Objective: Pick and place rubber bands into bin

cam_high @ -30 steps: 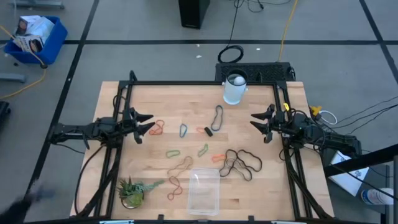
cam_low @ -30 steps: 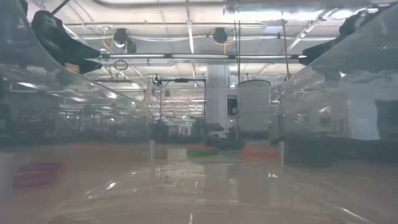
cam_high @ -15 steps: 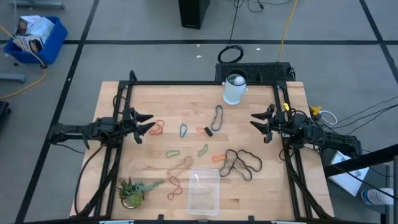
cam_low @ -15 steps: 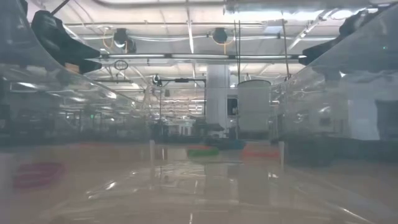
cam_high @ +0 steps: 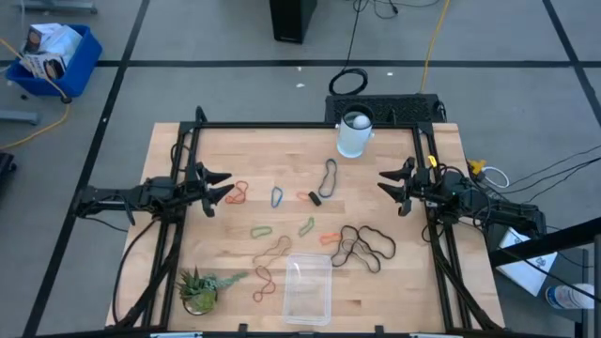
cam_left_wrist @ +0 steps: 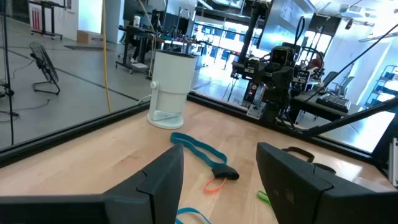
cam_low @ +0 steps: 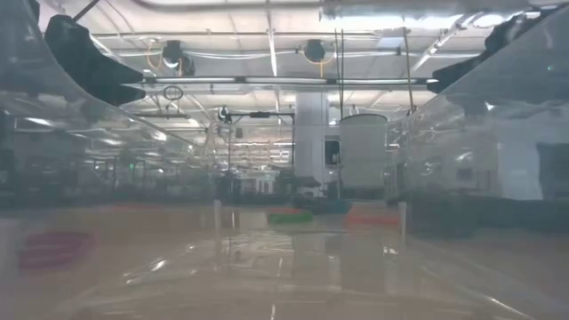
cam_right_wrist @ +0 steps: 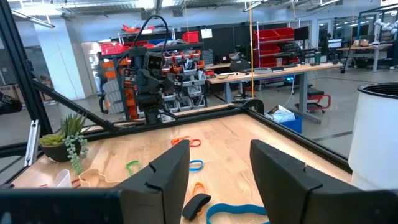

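Grey workshop floor is surrounding a pale wooden tabletop [cam_high: 394, 291] framed by black rails, and the rubber bands are lying scattered across its middle. An orange band [cam_high: 238, 193] is sitting just beside the left gripper [cam_high: 222, 190], a blue-grey one [cam_high: 277, 196] is resting a little farther in, and a dark loop [cam_high: 328, 176] is stretching toward the white cup [cam_high: 354, 134] at the far edge. Green bands [cam_high: 261, 230] are lying near the centre, a small orange band [cam_high: 330, 238] is lying next to them, and a tangle of large black bands [cam_high: 364, 246] is sprawling on the right-hand side. Brownish and red loops [cam_high: 266, 272] are trailing toward the near edge.

The bin [cam_high: 308, 288], clear and see-through, is standing at the near edge of the tabletop, with the black tangle close to its far right corner; no band is showing inside it. A small potted plant [cam_high: 199, 287] is sitting at the near left corner.

The left gripper is hovering at the left side, pointing inward, jaws standing open and holding nothing. The right gripper [cam_high: 389, 187] is hovering at the right side, facing it across the bands, jaws likewise parted and empty. Off the tabletop, a blue crate [cam_high: 56, 58] is sitting on the floor to the far left.
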### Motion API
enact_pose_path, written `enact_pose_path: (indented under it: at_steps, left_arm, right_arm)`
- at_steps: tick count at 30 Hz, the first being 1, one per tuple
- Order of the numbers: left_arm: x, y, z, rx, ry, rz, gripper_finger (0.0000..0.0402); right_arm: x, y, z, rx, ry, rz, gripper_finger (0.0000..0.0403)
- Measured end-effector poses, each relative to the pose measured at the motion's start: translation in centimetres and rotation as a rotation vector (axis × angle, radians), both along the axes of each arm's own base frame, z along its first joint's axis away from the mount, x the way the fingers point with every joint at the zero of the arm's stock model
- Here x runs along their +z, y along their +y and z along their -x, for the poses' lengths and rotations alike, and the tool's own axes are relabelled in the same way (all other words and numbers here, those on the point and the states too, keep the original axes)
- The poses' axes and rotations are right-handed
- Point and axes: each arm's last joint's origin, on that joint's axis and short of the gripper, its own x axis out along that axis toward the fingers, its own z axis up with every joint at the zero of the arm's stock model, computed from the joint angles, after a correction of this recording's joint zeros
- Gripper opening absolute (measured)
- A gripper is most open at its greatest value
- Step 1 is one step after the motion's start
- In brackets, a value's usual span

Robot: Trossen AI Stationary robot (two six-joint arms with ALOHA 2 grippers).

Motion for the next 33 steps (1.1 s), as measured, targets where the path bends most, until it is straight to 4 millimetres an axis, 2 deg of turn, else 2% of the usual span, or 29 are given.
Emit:
enact_pose_path:
  at_steps: [19, 23, 29, 33]
  left_arm:
    - [0.0, 0.0, 0.0, 0.000, 0.000, 0.000, 0.0209]
    - [0.0, 0.0, 0.0, 0.000, 0.000, 0.000, 0.0209]
    - [0.0, 0.0, 0.0, 0.000, 0.000, 0.000, 0.0209]
    - [0.1, 0.0, 0.0, 0.000, -0.009, 0.000, 0.0209]
  right_arm:
    - [-0.1, 0.0, 0.0, -0.005, 0.009, -0.013, 0.0167]
    - [-0.5, -0.3, -0.1, -0.085, 0.035, -0.064, 0.0167]
    - [-1.0, -0.9, -0.4, -0.270, 0.127, -0.011, 0.0167]
    - [-1.3, -1.1, -0.6, -0.314, 0.157, -0.042, 0.0167]
